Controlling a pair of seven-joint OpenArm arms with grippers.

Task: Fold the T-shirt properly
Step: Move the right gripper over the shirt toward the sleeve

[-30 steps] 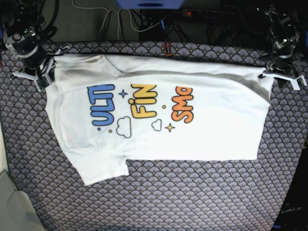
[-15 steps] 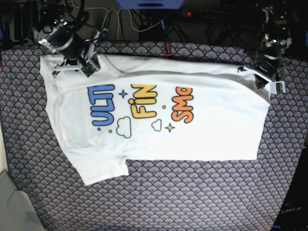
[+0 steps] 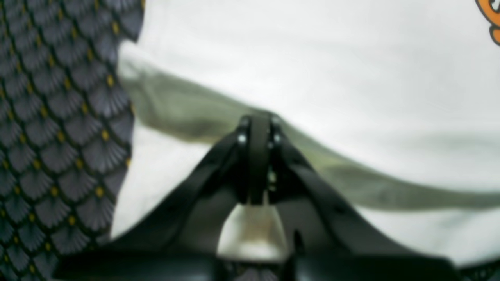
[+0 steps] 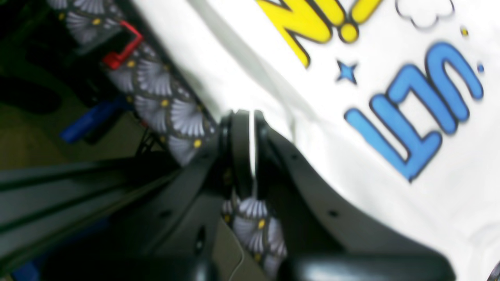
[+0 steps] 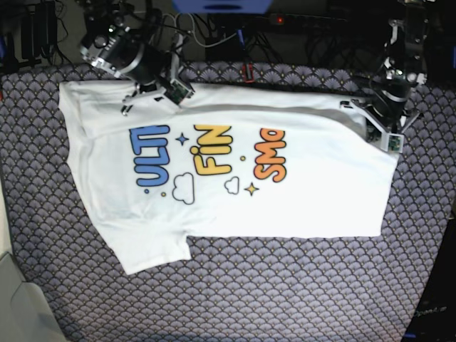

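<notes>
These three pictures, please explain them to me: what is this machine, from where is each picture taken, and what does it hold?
It is a robot with two arms. One picture looks down from above; the other two come from small cameras on the wrists. A white T-shirt with coloured letters lies on a patterned cloth. The left hand is shut at a fold near one end of the shirt. The right hand is shut at the far edge near the other end. Whether either truly pinches the fabric, the pictures do not show.
</notes>
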